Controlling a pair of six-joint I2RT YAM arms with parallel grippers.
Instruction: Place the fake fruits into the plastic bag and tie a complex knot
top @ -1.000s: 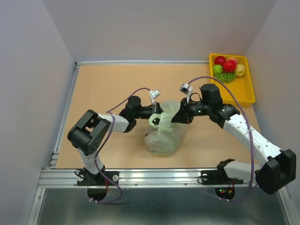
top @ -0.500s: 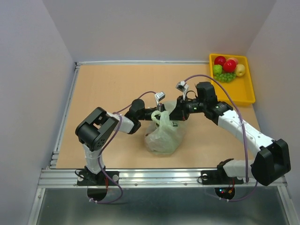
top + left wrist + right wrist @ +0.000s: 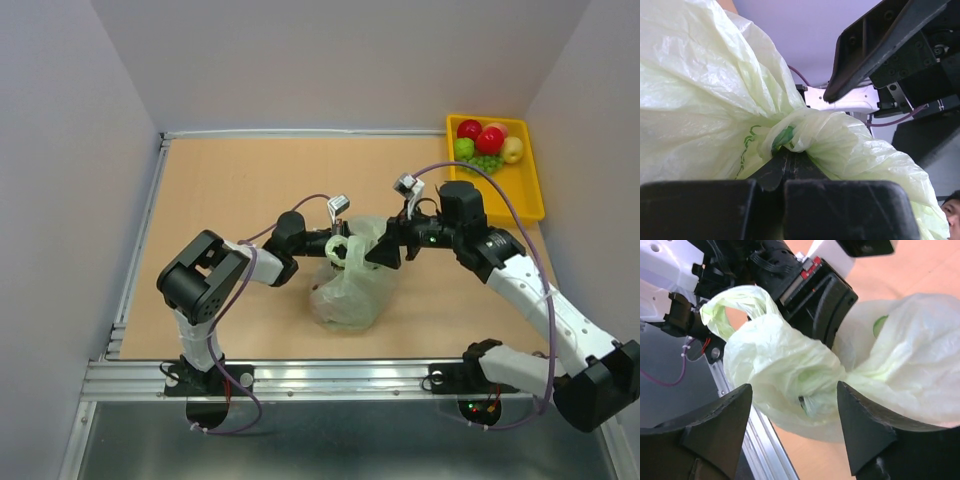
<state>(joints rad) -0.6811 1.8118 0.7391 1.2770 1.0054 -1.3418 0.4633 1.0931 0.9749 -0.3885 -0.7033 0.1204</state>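
The pale-green plastic bag (image 3: 348, 288) sits mid-table, its top gathered into a twisted bunch (image 3: 790, 135). My left gripper (image 3: 340, 247) (image 3: 788, 152) is shut on that bunch from the left, with a handle loop (image 3: 732, 307) sticking up beside it. To the right of the bunch my right gripper (image 3: 378, 256) (image 3: 795, 397) stands open, its fingertips either side of the crumpled plastic (image 3: 790, 365) without touching it. The fake fruits (image 3: 488, 144), red, green and yellow ones plus grapes, lie in the yellow tray (image 3: 530, 192) at the far right.
The two wrists are close together over the bag, and cables loop above both of them. An aluminium rail (image 3: 330, 375) runs along the table's near edge. White walls close in the left, back and right sides.
My right gripper has opened, let go of the bag top and drawn back a little to the right. The left gripper has kept its hold on the bunch.
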